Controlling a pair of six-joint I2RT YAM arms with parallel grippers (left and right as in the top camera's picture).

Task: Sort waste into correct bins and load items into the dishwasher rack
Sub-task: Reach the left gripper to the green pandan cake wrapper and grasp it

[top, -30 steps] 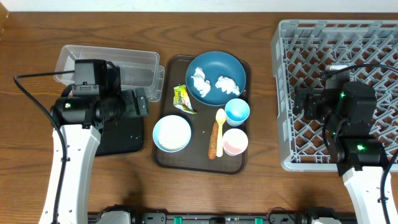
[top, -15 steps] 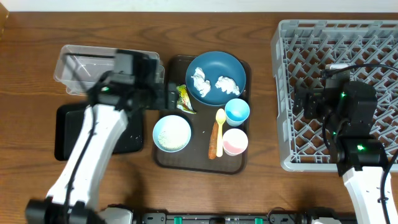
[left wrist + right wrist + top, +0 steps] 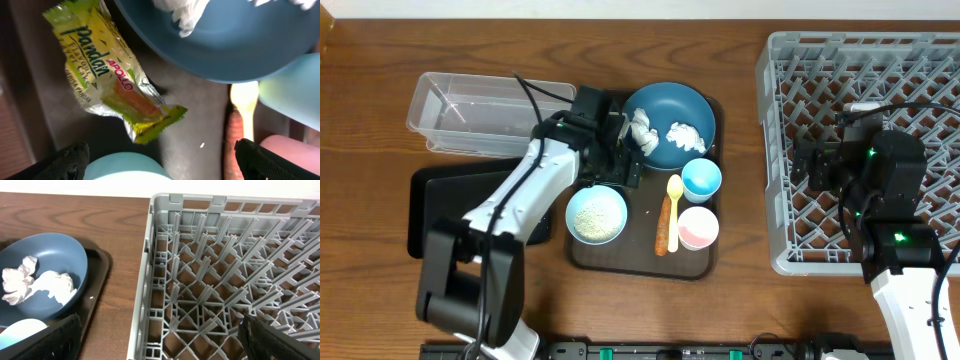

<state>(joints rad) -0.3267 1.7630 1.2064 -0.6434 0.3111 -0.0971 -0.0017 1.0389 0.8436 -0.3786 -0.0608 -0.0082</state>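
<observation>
Left gripper [image 3: 161, 157] and right gripper [image 3: 807, 165] both wide open; snack wrapper [image 3: 112, 85] lies flat just beside blue plate [image 3: 225, 50], so closing could snag the rim or skid off.

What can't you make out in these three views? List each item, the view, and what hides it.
Snack wrapper: overhead, hidden beneath the left tool.
Carrot piece: left wrist, blurred, cut by the bottom edge.
Black bin: overhead, partly covered by the left arm.

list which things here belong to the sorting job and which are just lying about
Job: tissues, wrapper, rice, carrot, plate, bowl, blue cup, pink cup, spoon, clear tub, black bin, rack.
Just there: brown tray, table.
</observation>
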